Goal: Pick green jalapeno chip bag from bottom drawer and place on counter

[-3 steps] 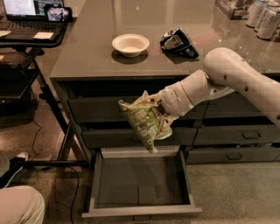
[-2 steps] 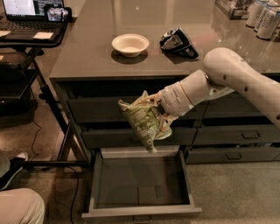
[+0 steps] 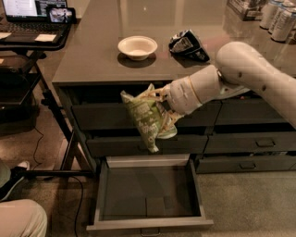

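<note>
My gripper is shut on the green jalapeno chip bag, a light-green and white glossy bag that hangs tilted in front of the upper drawer fronts, well above the open bottom drawer. The drawer's flat grey floor is bare. My white arm reaches in from the right, across the counter's front edge. The counter is a glossy grey-brown top just above the bag.
On the counter stand a white bowl, a black-and-white glossy bag and cans at the far right. A black desk with a laptop is at the left. A person's knee shows at bottom left.
The gripper and the bag have risen slightly; otherwise nothing has visibly changed.
</note>
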Motion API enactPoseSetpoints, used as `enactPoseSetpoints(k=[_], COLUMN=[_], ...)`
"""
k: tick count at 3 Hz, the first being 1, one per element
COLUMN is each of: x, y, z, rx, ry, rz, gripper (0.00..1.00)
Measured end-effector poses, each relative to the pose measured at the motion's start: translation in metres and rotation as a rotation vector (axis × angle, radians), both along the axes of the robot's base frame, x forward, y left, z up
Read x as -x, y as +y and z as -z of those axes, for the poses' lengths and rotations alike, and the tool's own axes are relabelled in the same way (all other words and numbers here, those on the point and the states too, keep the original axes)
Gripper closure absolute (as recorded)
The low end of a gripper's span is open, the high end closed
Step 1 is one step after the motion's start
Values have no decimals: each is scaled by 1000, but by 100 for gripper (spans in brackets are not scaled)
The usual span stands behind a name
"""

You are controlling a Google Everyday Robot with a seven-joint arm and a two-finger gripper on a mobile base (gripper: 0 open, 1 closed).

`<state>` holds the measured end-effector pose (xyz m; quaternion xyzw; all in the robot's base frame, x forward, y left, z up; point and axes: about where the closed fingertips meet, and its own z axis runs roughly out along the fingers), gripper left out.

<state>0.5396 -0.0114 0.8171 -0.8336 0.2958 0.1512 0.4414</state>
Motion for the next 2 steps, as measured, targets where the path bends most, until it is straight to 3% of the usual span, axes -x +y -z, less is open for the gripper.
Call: enactPoseSetpoints(k=[1,2], x=[-37,-85], y=[26,54], z=[-36,-65], rx=[-107,-237], ry=[-41,-59], rz=[40,39], gripper=[100,100])
